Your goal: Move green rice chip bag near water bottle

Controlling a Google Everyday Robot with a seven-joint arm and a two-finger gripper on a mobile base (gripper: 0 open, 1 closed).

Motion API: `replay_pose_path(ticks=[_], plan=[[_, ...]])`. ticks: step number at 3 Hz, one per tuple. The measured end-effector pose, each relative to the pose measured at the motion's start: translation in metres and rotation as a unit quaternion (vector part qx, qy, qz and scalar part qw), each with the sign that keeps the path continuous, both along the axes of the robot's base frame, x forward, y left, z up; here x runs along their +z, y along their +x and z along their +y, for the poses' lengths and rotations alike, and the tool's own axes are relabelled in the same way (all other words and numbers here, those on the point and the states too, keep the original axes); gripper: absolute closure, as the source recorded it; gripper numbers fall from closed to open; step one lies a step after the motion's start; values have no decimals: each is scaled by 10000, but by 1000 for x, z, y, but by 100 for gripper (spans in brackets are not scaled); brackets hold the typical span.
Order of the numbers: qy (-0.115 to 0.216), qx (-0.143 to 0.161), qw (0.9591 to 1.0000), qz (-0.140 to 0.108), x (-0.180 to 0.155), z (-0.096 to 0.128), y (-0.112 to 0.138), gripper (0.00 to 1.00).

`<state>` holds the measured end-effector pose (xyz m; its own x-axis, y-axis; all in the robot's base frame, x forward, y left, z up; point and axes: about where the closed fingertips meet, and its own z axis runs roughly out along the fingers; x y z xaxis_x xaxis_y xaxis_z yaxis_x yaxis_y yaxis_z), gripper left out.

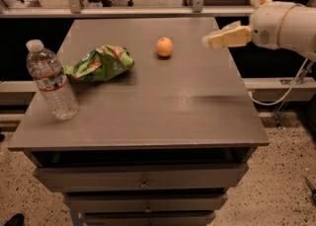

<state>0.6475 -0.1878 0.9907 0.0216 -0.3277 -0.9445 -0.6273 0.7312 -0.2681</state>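
Water bottle (51, 87) stands leftmost, green rice chip bag (101, 63) lying just right of it, likely light, crinkly, slippery, best pinched at a raised fold; gripper (206, 40), open, hangs far right of the bottle

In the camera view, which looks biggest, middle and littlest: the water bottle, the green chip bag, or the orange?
1. and 2. water bottle and green rice chip bag: they look about alike, and the bottle stands nearer the camera, so I will not rank them.
3. orange: clearly smallest.
The gripper hangs right of the orange.
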Motion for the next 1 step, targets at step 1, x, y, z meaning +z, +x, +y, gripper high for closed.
replay_pose_path(ticks=[1], plan=[[-36, -114, 9999, -115, 7, -17, -2, 0]])
